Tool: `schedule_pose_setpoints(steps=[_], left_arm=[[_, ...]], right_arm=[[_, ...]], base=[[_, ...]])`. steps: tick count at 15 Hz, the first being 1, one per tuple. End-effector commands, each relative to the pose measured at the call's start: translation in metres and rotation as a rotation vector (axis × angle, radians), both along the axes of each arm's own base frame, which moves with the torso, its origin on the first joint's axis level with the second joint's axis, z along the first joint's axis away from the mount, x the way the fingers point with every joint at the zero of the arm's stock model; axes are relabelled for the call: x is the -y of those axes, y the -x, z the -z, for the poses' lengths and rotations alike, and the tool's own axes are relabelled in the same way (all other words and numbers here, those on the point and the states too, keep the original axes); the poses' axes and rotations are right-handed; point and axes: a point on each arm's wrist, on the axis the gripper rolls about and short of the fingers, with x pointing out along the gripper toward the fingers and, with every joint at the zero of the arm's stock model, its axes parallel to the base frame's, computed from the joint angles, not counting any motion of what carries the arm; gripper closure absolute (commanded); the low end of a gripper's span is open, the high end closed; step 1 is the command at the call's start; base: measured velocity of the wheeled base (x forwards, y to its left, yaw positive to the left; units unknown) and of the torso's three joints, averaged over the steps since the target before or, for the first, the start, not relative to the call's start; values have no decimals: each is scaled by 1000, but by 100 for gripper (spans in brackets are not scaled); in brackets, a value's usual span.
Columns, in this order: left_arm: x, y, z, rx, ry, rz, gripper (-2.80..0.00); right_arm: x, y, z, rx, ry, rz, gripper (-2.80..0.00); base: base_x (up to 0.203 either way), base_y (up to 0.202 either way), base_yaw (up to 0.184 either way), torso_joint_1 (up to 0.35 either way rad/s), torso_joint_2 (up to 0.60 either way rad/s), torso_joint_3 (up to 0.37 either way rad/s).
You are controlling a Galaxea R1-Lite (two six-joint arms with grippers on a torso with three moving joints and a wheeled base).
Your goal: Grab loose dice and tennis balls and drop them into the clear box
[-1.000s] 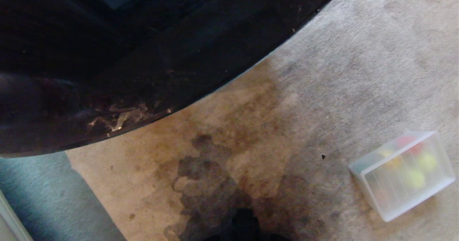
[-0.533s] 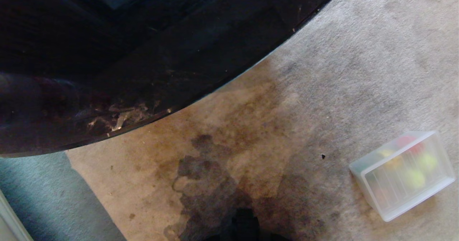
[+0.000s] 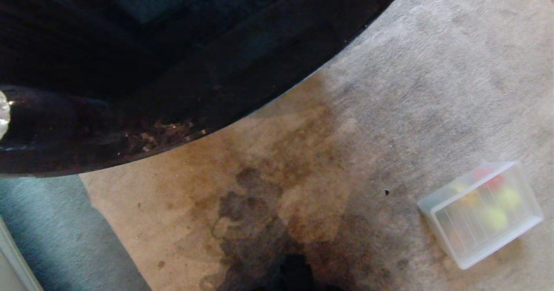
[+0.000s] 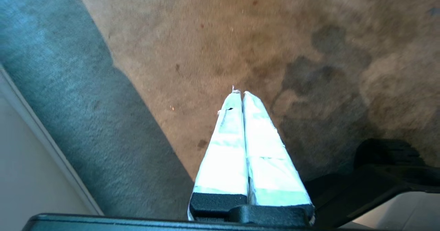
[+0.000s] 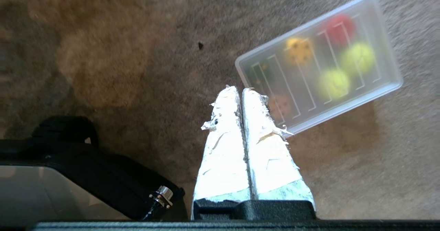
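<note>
Across stained beige carpet (image 3: 411,87), beginning nearest and working outward: finding the left end effector (image 4: 240,93) hanging over bare floor with its taped fingers pressed flat together, gripping nothing; finding the right end effector (image 5: 239,88) likewise pinched fully closed and empty, poised above the carpet just beside the near corner of the clear box (image 5: 343,109) without touching it. Noticing the robot's own dark base (image 3: 294,269) and its shadow at the close edge of the head view. Moving out to the robot's right, spotting the box resting on the floor with everything seemingly inside already: the tan die (image 5: 279,104), the dark green die (image 5: 263,71), the yellow die (image 5: 298,49) and the red die (image 5: 339,24), plus two tennis balls (image 5: 357,57), all blurring through the frosted plastic; not being able to tell whether a lid is covering them. Farther still, meeting the curved rim of a dark glossy desk (image 3: 173,66). Registering the one change: the whole head view sliding a little against half a second ago, desk rim and box shifting together, so reading it as the camera tilting with the torso, not as anything on the floor moving. Judging from that, and from seeing no loose die or ball anywhere, that collecting is looking finished, with the tilt probably serving as straightening up or scanning for stragglers.
</note>
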Motion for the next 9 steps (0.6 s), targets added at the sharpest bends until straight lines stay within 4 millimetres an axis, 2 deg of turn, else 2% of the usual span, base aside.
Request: schedule_pose_setpoints(steps=[1,9], left_arm=[[0,0,0,0,1,-1,0],[0,0,0,0,2,-1,0]], right_arm=[[0,0,0,-3,1,-1,0],[0,0,0,-3,1,-1,0]], base=[[0,0,0,2,-2,201],[0,0,0,3,1,202]])
